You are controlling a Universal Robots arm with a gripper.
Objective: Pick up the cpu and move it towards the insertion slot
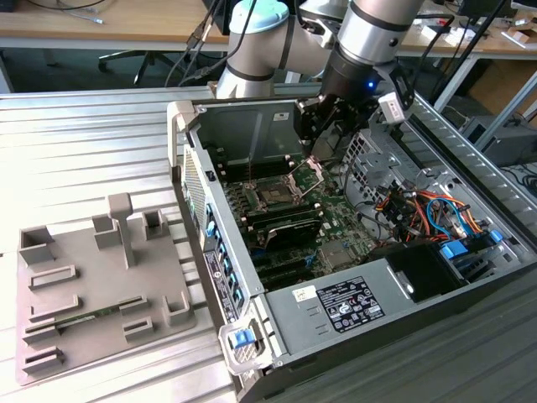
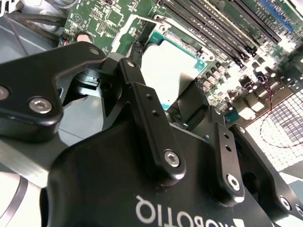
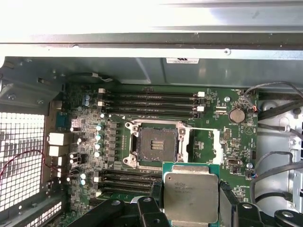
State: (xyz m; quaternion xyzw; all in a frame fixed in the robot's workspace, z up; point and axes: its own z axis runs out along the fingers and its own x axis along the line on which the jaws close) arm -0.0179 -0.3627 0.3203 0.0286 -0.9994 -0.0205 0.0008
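- the gripper [image 1: 315, 155] hangs inside the open computer case [image 1: 277, 340] in the exterior view, on the end of the silver arm [image 1: 369, 34], over the far part of the green circuit board [image 1: 336, 220].
- it is clenched on the cpu [image 3: 191, 197]: in the first wrist view the pale silvery chip sits between the black fingers [image 3: 226, 204], flat side up and edges pinched.
- in the second wrist view the cpu [image 2: 168, 71] shows as a bright pale square past the black finger links [image 2: 151, 130].
- the insertion slot [image 3: 155, 144] lies on the board at about 11 o'clock from the held chip in the first wrist view, near it but apart; its dark square centre is bare and its metal frame is swung open.
- in the exterior view the insertion slot [image 1: 273, 196] sits at about 8 o'clock from the gripper.
- long black memory slots [image 3: 151, 101] run beside the socket.
- the grey tray [image 1: 92, 285] rests on the ribbed metal table [image 1: 75, 151], outside the case, well apart from the gripper.
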